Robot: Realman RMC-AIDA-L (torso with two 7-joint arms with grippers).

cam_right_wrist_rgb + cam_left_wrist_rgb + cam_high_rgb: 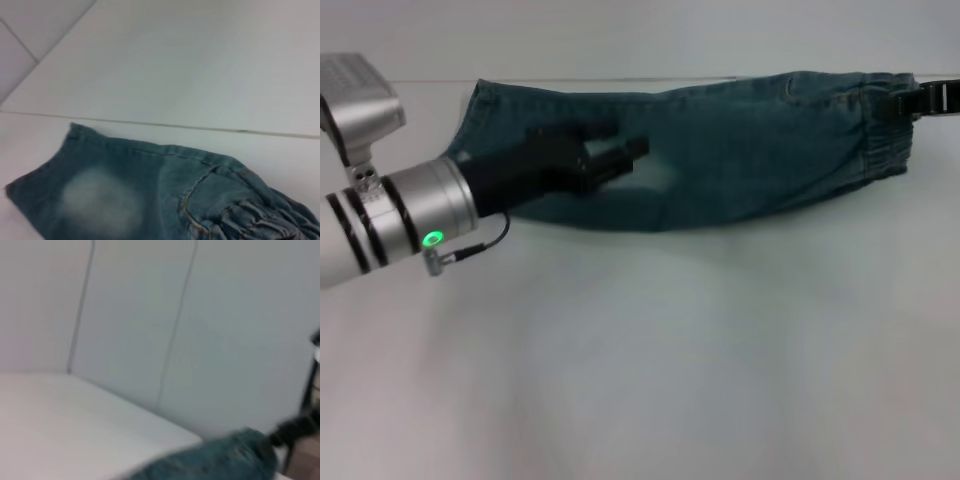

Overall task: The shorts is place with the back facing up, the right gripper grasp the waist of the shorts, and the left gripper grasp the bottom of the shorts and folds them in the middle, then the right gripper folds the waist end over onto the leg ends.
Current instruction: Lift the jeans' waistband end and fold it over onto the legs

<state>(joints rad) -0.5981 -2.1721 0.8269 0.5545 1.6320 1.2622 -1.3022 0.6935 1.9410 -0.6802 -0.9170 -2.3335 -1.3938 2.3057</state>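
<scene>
The blue-green denim shorts (740,150) lie folded lengthwise along the far side of the white table, with the leg ends (480,110) on the left and the puckered waist end (880,130) on the right. My left gripper (630,160) hovers over the leg part beside a faded pale patch (655,180). My right gripper (905,102) reaches in from the right edge and is shut on the waistband. The right wrist view shows the shorts (150,195), a back pocket seam (200,190) and the gathers (260,220). In the left wrist view, the shorts (220,460) meet the right gripper (292,430).
The white table (670,350) stretches from the shorts toward me. A pale wall with seams (175,340) rises behind the table's far edge. My left arm's silver wrist with its green light (432,238) crosses the left side.
</scene>
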